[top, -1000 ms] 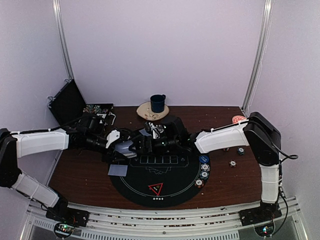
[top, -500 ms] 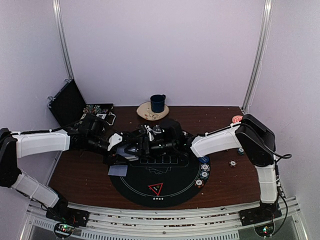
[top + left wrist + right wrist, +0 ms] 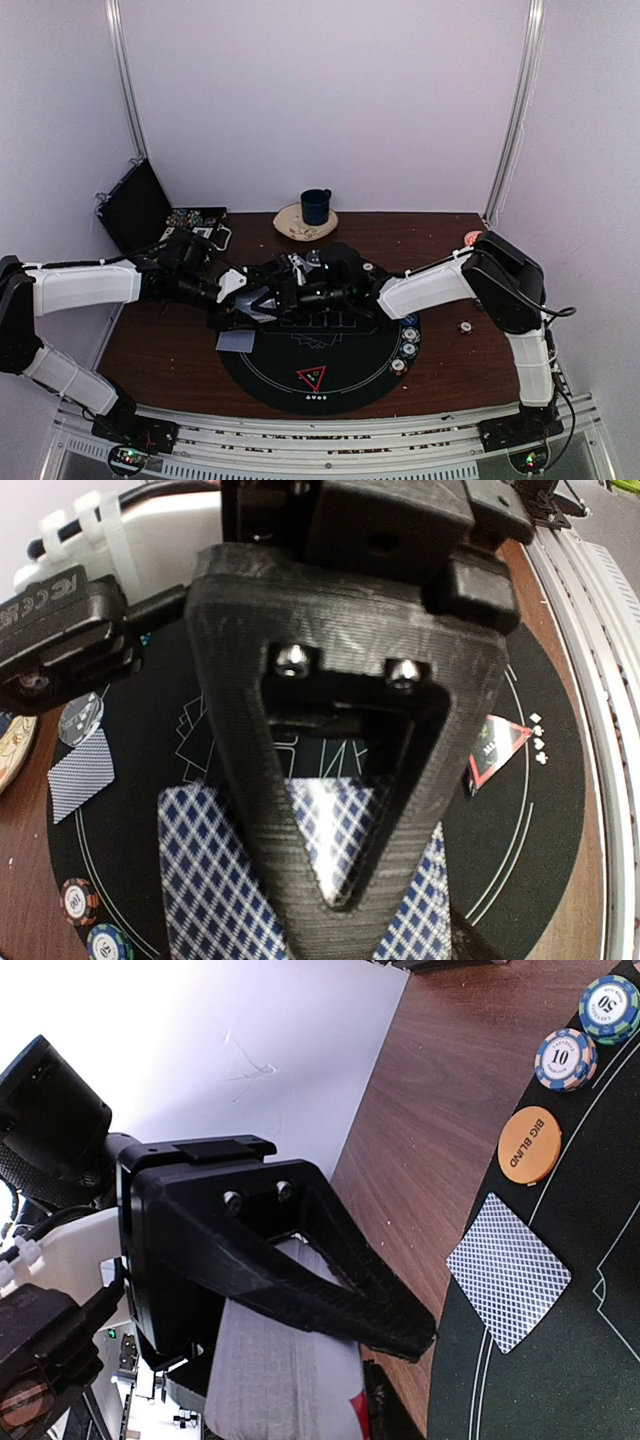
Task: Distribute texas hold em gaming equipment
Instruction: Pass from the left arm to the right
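Fingers: left fingers clamp the blue-checked card deck, offering it up for dealing. Right fingers meet it, but whether they have pinched a card cannot be told.
Mat: round black felt mat, the playing area below.
Card: one face-down card lies at the mat's rim, apparently dealt to a seat.
Button: orange "Big Blind" disc just beside that card, marking the seat.
Chips: striped poker chips next along the rim.

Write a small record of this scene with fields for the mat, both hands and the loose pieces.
poker mat: black, round, on the table
left hand: shut on a blue-checked deck of cards
right hand: beside the left hand, above the mat; grip not clear
single card: back up, at the mat's left edge
triangle marker: red-edged, on the mat's near part
poker chips: along the mat's right edge
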You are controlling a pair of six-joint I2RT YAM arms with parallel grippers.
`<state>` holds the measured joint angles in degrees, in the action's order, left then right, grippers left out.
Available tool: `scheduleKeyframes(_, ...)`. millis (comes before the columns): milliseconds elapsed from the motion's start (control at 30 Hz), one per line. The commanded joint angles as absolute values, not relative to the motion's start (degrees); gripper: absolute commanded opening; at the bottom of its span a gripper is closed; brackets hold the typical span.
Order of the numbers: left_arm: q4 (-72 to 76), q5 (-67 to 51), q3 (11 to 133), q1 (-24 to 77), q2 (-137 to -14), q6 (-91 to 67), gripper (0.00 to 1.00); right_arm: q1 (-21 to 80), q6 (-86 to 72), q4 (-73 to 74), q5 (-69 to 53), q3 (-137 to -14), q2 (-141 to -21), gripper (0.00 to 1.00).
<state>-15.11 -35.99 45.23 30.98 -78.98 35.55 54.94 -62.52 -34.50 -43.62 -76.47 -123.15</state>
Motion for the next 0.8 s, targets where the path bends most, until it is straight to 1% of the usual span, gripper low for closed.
scheduleKeyframes(0, -14.0, -36.4, 44.7, 31.4, -78.7, 36.5, 0.49, 54.9, -63.9, -41.0, -45.1, -75.6, -123.1, 0.10)
scheduleKeyframes(100, -14.4, -35.7, 44.7, 31.3, -78.9, 36.9, 0.73, 54.7, -65.5, -43.9, -44.6, -74.2, -122.5, 0.05)
scheduleKeyframes(167, -14.7, -35.4, 44.6, 31.4, -79.0, 37.4, 0.90, 54.5, -66.5, -45.1, -44.1, -73.2, -122.0, 0.04)
scheduleKeyframes(200, -14.9, -35.4, 44.6, 31.3, -79.1, 37.6, 0.97, 54.4, -66.7, -45.4, -43.8, -72.7, -121.7, 0.04)
scheduleKeyframes(633, -14.5, -36.4, 44.5, 31.4, -80.6, 38.7, 0.98, 53.9, -68.5, -48.1, -43.3, -70.8, -120.8, 0.00)
scheduleKeyframes(767, -13.5, -36.7, 44.3, 31.3, -80.9, 38.1, 0.92, 53.9, -67.8, -46.1, -42.6, -71.3, -121.2, 0.00)
